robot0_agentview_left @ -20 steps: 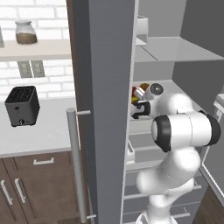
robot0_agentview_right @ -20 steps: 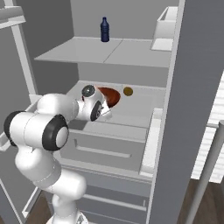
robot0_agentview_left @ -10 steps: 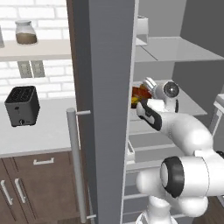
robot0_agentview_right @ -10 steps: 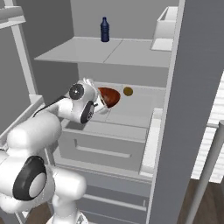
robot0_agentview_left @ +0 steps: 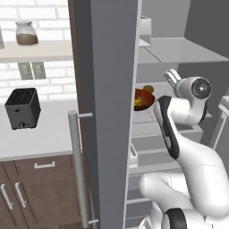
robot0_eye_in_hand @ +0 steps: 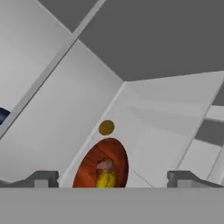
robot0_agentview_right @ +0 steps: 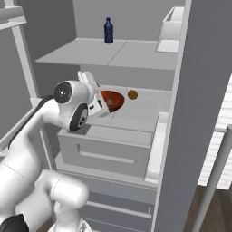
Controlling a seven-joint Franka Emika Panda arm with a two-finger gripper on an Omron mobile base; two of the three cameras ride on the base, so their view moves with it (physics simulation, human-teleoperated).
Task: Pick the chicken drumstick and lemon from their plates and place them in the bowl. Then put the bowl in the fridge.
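The reddish-brown bowl [robot0_eye_in_hand: 101, 164] sits on a middle shelf of the open fridge [robot0_agentview_left: 112, 112]. Inside it lie the yellow lemon [robot0_eye_in_hand: 106, 178] and, just behind it, the brown chicken drumstick [robot0_eye_in_hand: 104, 165]. My gripper [robot0_eye_in_hand: 113, 179] is open wide, one fingertip out to each side of the bowl, touching nothing. From the right base camera the bowl [robot0_agentview_right: 113, 99] rests just beyond my white hand. In the left base view the bowl [robot0_agentview_left: 144, 98] peeks past the door edge. The plates are out of view.
A small round orange-brown thing [robot0_agentview_right: 132, 94] lies on the shelf behind the bowl. A blue bottle [robot0_agentview_right: 108, 30] and a white box [robot0_agentview_right: 170, 27] stand on the shelf above. The open door with its bar handle [robot0_agentview_left: 76, 165] stands left of my arm. A toaster [robot0_agentview_left: 22, 107] sits on the counter.
The jaws have spread from partly closed to wide open and let go of the bowl, which stays on the shelf. My arm has swung and lifted.
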